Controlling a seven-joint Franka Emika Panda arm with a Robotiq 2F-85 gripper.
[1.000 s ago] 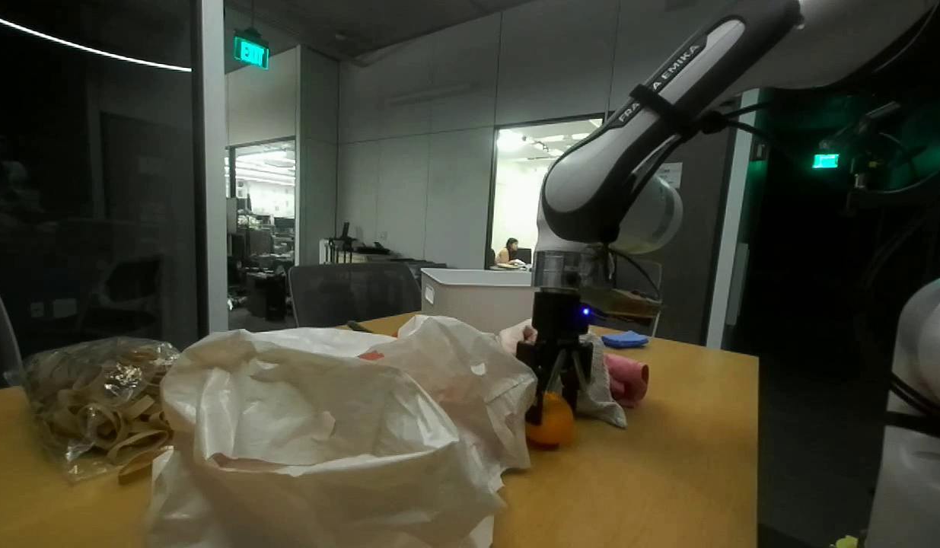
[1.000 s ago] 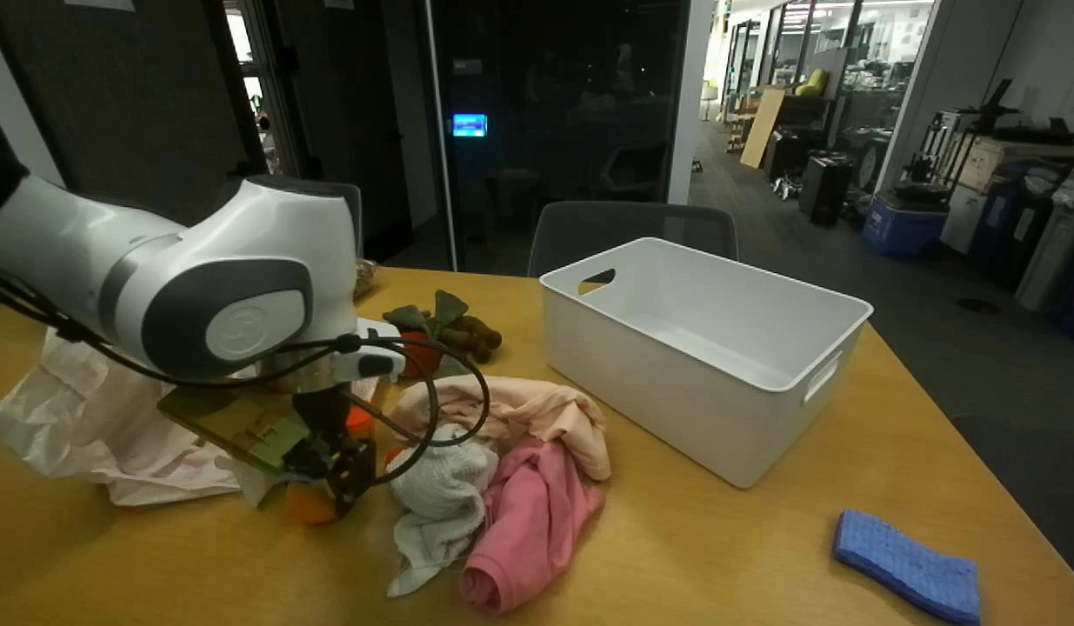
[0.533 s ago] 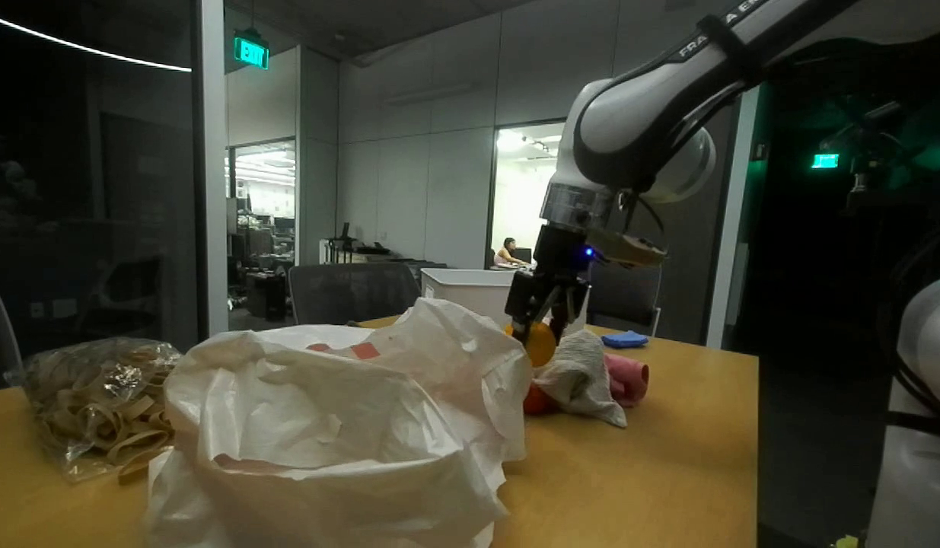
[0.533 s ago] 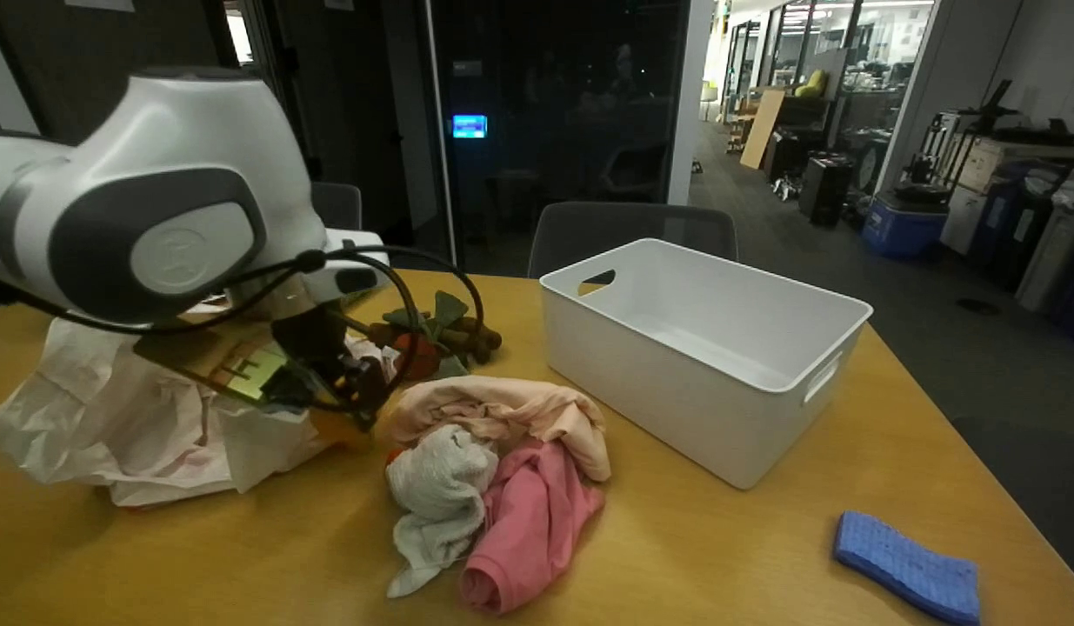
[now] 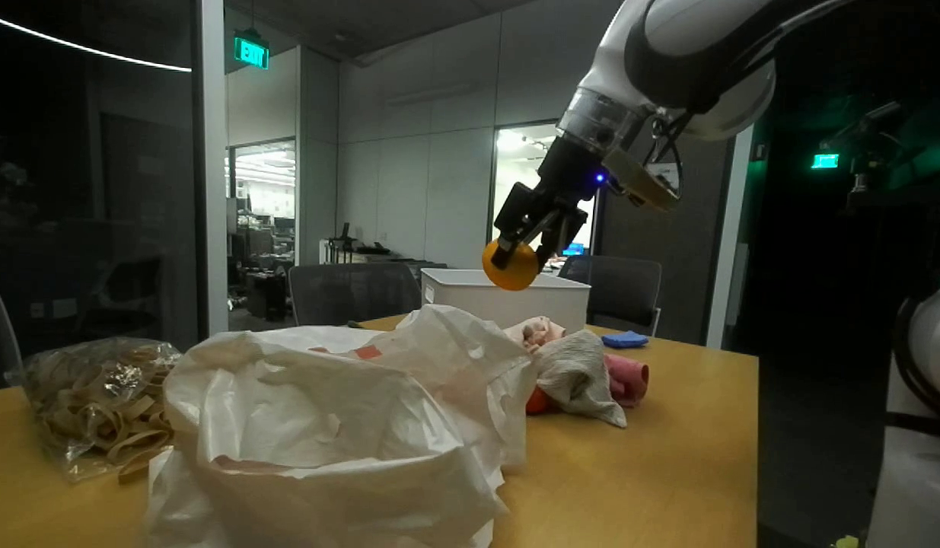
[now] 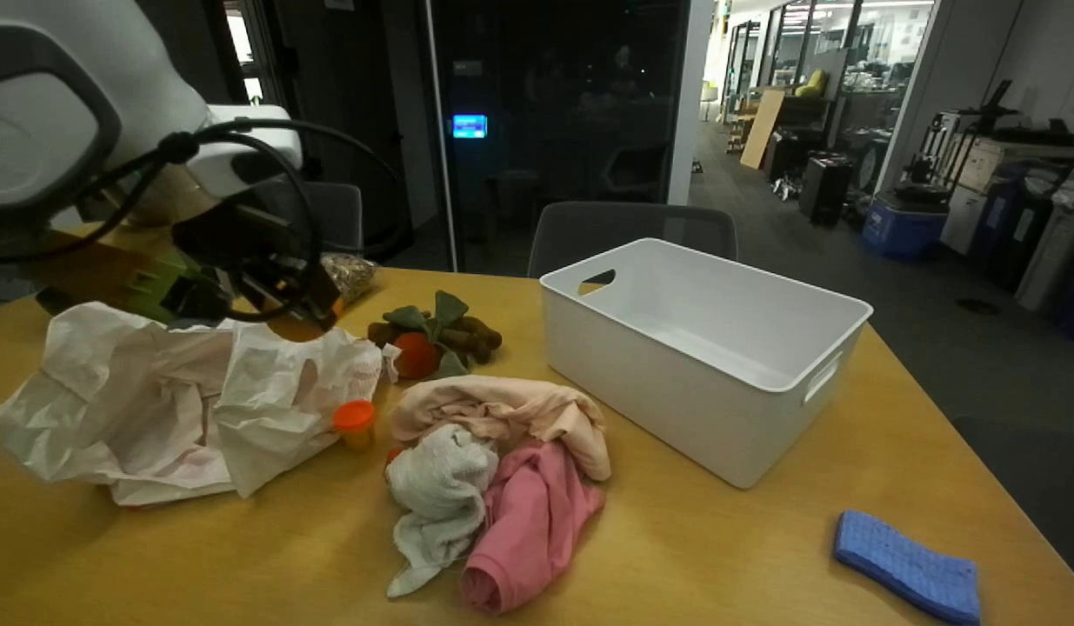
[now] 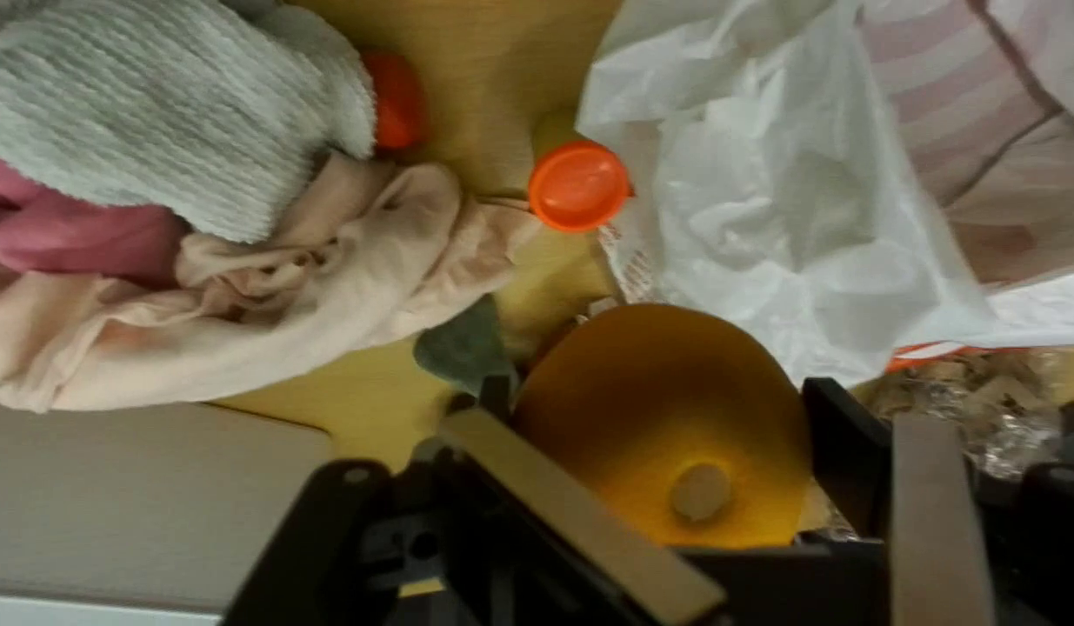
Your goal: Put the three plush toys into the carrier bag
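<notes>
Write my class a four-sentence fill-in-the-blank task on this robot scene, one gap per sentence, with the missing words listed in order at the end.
1. The gripper holds a round toy coloured ____.
2. That toy is ____ (inside or outside) the carrier bag.
3. The lone cloth, lying apart from the pink cloth, is coloured ____.
4. The white bin has no lid on it, so its top is ____.

Missing words: orange; outside; blue; open.

Orange toy (image 5: 518, 272) now hangs well above the table (image 5: 667, 449) — raised in the gripper (image 5: 523, 260), now tilted.
</notes>
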